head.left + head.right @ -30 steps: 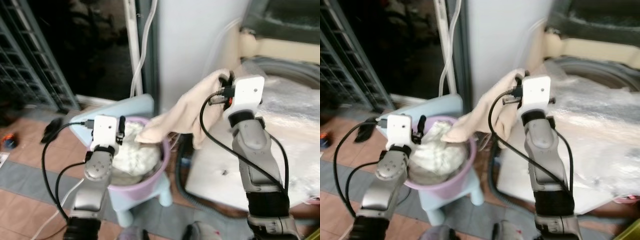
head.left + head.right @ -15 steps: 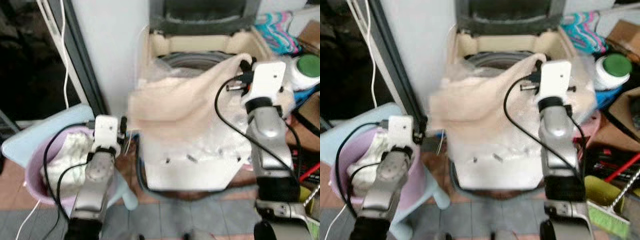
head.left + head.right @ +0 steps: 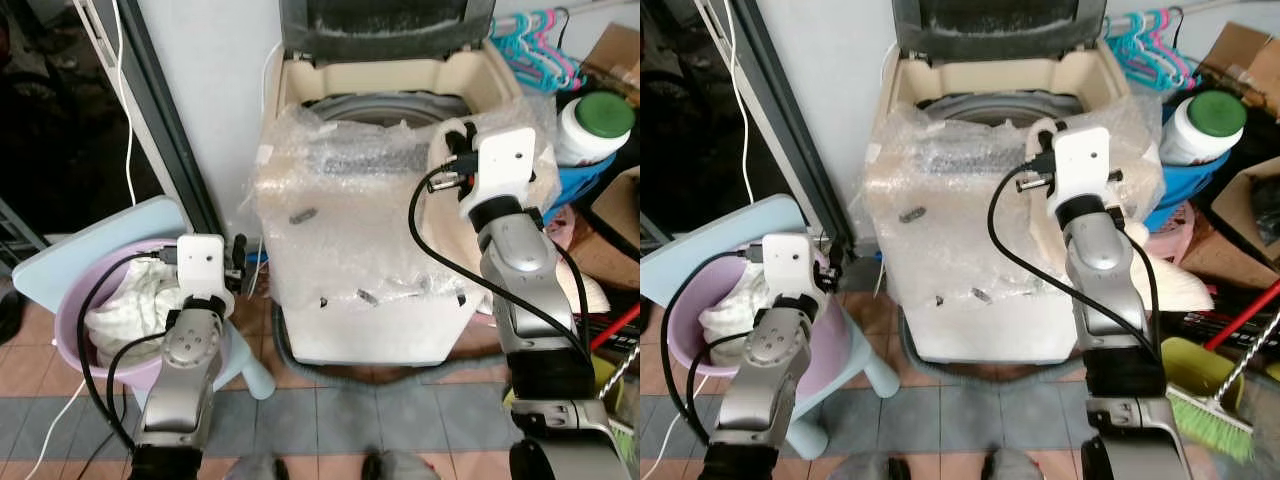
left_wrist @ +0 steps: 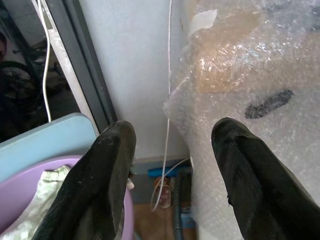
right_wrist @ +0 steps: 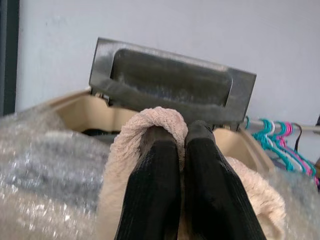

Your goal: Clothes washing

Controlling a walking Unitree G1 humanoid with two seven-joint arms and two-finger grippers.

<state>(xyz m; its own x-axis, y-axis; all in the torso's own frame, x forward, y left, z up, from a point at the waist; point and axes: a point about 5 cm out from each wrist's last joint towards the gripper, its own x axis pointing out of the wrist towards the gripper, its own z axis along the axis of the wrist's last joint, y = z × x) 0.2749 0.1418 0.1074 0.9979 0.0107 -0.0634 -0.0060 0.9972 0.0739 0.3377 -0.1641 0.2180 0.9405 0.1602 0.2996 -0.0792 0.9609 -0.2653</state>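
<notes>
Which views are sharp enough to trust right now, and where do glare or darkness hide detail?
Both eye views: sharp; the clear bubble wrap over the cream washing machine glints, and the doorway beside it is black. Left wrist view: wrap glare strongest, open black fingers slightly soft. Right wrist view: evenly lit, fingers clamped on the beige towel, crisp.

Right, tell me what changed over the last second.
The robot turned from the purple basin toward the washing machine. The right gripper, shut on the beige cloth, carried it from the machine's left side to its right side. The cloth, earlier stretched out, is now hanging from the gripper. The left gripper stayed open and empty; white laundry remains in the basin.
</notes>
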